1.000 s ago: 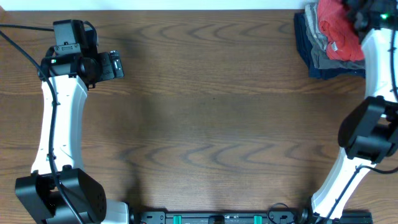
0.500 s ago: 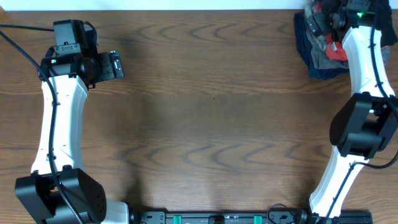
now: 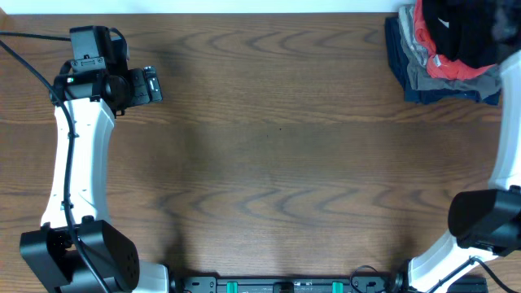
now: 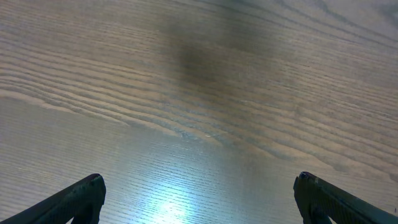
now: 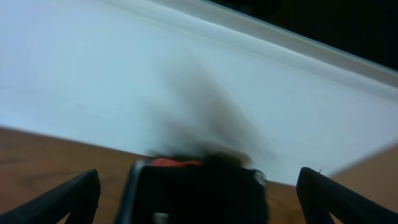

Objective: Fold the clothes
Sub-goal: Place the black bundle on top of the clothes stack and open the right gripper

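The clothes (image 3: pixel 453 32) appear as a black, blurred mass on top of the pile at the table's far right corner. In the right wrist view the same black shape (image 5: pixel 199 199) fills the space between the fingers, with a strip of red behind it. My right gripper (image 5: pixel 199 176) is open, and its fingers stand clear of the shape on both sides. Overhead, the right arm's white link (image 3: pixel 509 122) and black elbow are distinct. My left gripper (image 3: pixel 153 85) is open and empty over bare wood at the far left (image 4: pixel 199 179).
The pile holds a red shirt (image 3: pixel 457 71), a grey garment (image 3: pixel 423 75) and a dark-blue one (image 3: pixel 444 96) at the bottom. A white wall (image 5: pixel 124 81) rises behind the table's back edge. The wooden table (image 3: pixel 277 146) stretches between the arms.
The right jaws have gone from shut to wide open. The right arm rose off the pile and toward the right edge. Black now covers the red shirt's middle. The left arm is still.
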Tool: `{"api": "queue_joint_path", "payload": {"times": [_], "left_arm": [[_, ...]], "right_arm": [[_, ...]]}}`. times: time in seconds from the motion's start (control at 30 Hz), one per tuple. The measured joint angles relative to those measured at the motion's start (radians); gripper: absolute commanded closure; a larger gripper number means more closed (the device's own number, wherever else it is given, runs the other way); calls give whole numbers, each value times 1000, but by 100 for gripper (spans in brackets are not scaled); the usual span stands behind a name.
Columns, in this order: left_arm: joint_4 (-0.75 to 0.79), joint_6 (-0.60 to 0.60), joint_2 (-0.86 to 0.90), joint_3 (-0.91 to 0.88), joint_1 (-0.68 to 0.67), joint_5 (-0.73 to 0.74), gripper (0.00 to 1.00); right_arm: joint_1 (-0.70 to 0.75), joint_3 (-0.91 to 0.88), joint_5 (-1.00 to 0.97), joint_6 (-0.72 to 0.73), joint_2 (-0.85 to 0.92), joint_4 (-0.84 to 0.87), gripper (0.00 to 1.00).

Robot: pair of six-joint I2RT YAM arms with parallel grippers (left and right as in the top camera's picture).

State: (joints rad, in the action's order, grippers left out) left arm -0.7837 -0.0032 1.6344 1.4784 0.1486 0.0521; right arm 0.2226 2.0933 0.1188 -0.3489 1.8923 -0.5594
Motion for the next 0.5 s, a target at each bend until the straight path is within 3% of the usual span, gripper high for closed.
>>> {"api": "queue_joint_path", "payload": {"times": [0.27,0.5], "left_arm": [[0,0,0,0,0,0,2],[6,0,0,-2,0,0,2]], "right_arm": [[127,-2,-4,105,207,88,1],[148,-6,5,156,416,74,1]]}}
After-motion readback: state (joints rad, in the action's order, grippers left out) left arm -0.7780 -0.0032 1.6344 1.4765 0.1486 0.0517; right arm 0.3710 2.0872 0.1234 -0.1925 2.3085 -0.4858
